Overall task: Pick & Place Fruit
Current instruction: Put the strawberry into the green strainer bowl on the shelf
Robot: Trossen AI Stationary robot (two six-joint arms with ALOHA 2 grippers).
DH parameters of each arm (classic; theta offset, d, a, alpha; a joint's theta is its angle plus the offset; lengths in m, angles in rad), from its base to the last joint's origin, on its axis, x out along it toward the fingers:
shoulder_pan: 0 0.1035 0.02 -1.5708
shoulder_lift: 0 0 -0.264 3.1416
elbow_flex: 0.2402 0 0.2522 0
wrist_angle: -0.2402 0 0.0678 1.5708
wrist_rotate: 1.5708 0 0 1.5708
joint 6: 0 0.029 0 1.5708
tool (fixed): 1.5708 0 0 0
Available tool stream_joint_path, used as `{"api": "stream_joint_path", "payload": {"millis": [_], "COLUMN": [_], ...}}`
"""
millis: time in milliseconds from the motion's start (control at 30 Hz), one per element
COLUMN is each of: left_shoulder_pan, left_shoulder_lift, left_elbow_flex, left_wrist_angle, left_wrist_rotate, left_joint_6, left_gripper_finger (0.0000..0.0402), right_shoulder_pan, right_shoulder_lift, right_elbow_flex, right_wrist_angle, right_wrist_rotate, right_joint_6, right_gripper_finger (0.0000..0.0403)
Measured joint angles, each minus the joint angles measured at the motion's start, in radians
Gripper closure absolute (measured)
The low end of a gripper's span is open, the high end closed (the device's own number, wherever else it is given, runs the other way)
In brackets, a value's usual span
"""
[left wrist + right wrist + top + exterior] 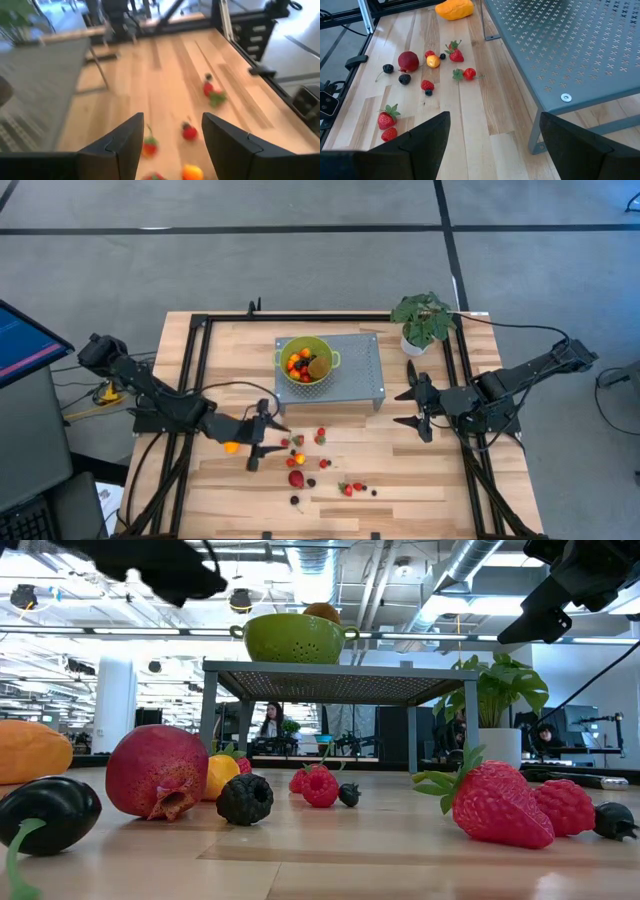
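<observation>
Mostly the fruit (312,463) lies scattered on the table (400,480) in front of the raised grey rack (355,370), whose green colander (305,360) already holds several pieces. Left gripper (262,437) hovers parted and empty beside the berries; right gripper (418,408) waits wide open, empty, near the rack's corner.

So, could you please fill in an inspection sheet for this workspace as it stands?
Surface: wooden table, black-framed.
Job's things: loose fruit scattered on the front boards; long orange fruit under the left arm; green colander holding fruit on the grey perforated stand.
Clutter: potted plant at the back right corner.
Grippers: left gripper above the loose fruit, jaws open, empty; right gripper beside the stand, jaws open, empty.
Cables: black leads behind the right arm.
Surroundings: grey floor; a monitor at left.
</observation>
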Motion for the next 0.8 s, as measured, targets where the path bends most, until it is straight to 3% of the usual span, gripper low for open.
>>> {"api": "stream_joint_path", "payload": {"millis": [333, 800], "left_shoulder_pan": [-0.034, -0.031], "left_shoulder_lift": [0.035, 0.313], "left_elbow_flex": [0.000, 0.000], "left_wrist_angle": [-0.115, -0.126], "left_wrist_rotate": [-0.005, -0.063], "left_joint_6": [-0.159, -0.192], "left_gripper_finger": [0.0215, 0.0216], "right_shoulder_pan": [0.000, 0.000], "right_shoulder_lift": [0.000, 0.000], "right_elbow_flex": [0.000, 0.000], "right_wrist_angle": [0.000, 0.000], "right_wrist_rotate": [0.000, 0.000], "right_joint_6": [0.000, 0.000], "right_gripper_finger": [0.0101, 0.0101]}}
